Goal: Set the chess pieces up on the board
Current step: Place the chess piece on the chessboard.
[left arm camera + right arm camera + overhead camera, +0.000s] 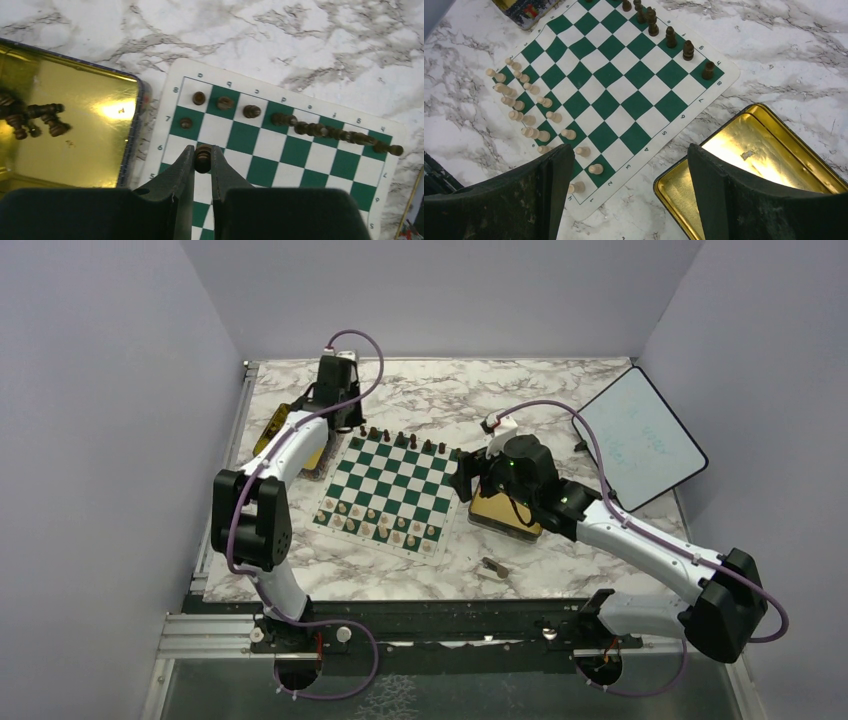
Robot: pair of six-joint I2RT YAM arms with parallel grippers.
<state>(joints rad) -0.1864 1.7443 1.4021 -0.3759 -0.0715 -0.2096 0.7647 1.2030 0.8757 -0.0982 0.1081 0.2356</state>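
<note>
left end effector [202, 150] is clamped on a dark piece [202, 161], held upright over the board [295, 155] near its far left corner for seating (one pawn [186, 122] stands there). right end effector [628, 150] hangs open above the tin [744, 150], clear of the rows.

The green-and-white board [390, 495] lies flat. Two rows of pale pieces [526, 107] stand along its near edge. The dark pieces [310, 129] line the far edge, with one pawn on the next row. Another dark pawn [202, 162] is pinched upright in the left gripper [202, 151] over the board.
</note>
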